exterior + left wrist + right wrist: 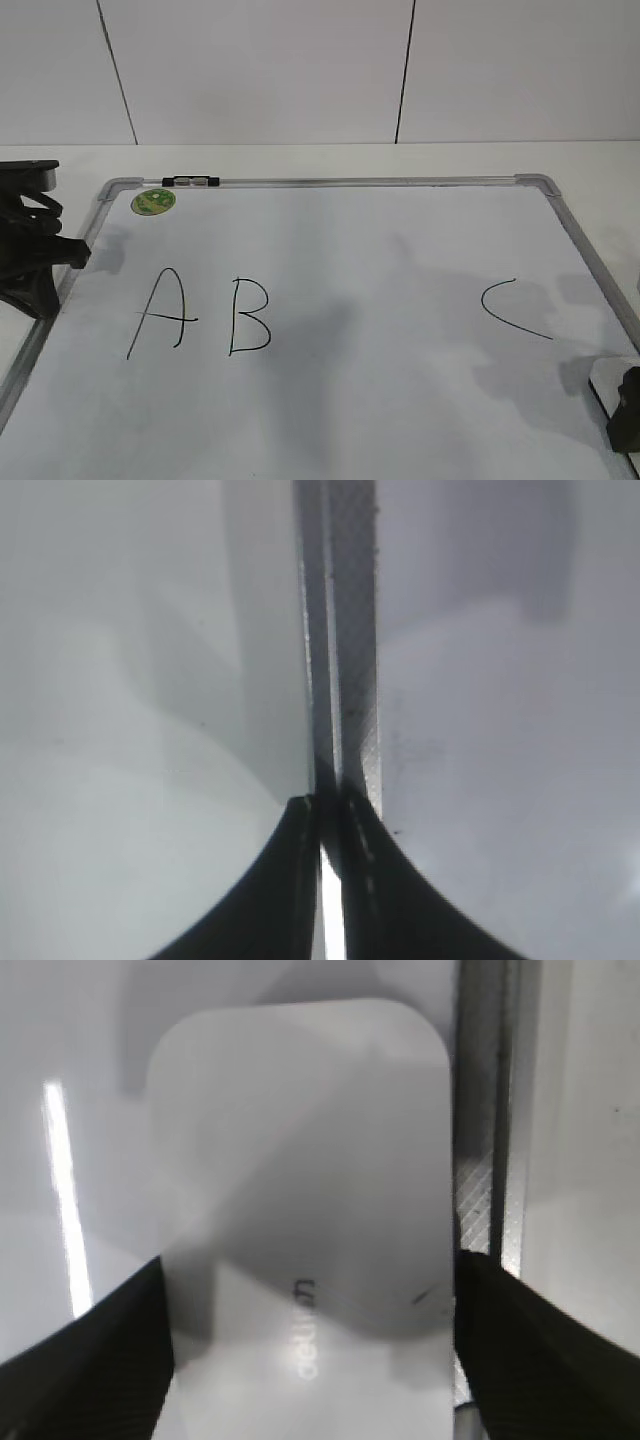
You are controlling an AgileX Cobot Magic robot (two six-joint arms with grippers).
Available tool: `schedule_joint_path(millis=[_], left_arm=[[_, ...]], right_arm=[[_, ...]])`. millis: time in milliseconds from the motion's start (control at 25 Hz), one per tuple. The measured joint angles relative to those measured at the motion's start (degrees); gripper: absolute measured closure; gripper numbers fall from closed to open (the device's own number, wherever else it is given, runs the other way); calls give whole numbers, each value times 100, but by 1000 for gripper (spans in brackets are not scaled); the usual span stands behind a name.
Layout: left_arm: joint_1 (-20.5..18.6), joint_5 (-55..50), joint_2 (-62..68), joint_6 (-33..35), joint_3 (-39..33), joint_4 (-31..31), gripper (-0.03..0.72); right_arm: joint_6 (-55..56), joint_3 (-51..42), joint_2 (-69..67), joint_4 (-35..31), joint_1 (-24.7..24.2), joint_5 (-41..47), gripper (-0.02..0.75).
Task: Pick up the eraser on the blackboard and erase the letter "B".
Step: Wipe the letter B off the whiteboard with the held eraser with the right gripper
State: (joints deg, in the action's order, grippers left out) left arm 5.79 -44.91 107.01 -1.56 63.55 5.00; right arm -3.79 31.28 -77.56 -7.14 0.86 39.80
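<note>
The eraser [608, 380] is cut off at the exterior frame's right edge, perhaps half hidden.

My left gripper [35, 250] is matte black plastic, angular and ribbed, its top edge catching pale light. My fingers [270, 890] are smooth black curved wedges. My right gripper [310, 1350] shows broad, dull black fingers [90, 1370].

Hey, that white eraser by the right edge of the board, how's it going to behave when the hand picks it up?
The eraser looks like a rigid plastic block, so it should stay stiff, not flex. Its flat, broad top suggests it won't roll or tip. The smooth glossy sides may be a bit slippery between the right hand fingers, which sit at either side of it. It's probably light for its size.
</note>
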Motion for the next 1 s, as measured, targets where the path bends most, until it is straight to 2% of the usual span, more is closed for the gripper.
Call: schedule_joint_path(millis=[120, 280, 480, 680, 880, 1000], left_arm=[[0, 0, 0, 0, 0, 0, 668], [0, 0, 0, 0, 0, 0, 668], [0, -9, 0, 0, 0, 0, 668], [0, -9, 0, 0, 0, 0, 668], [0, -9, 0, 0, 0, 0, 668], [0, -9, 0, 0, 0, 0, 668]], right_arm=[[-12, 16, -125, -9, 0, 1, 106], [-30, 56, -149, -34, 0, 57, 164], [-30, 289, -194, -2, 0, 481, 195], [-30, 531, -194, -2, 0, 906, 198], [-30, 531, -194, -2, 0, 955, 198], [9, 648, -194, -307, 0, 934, 198]])
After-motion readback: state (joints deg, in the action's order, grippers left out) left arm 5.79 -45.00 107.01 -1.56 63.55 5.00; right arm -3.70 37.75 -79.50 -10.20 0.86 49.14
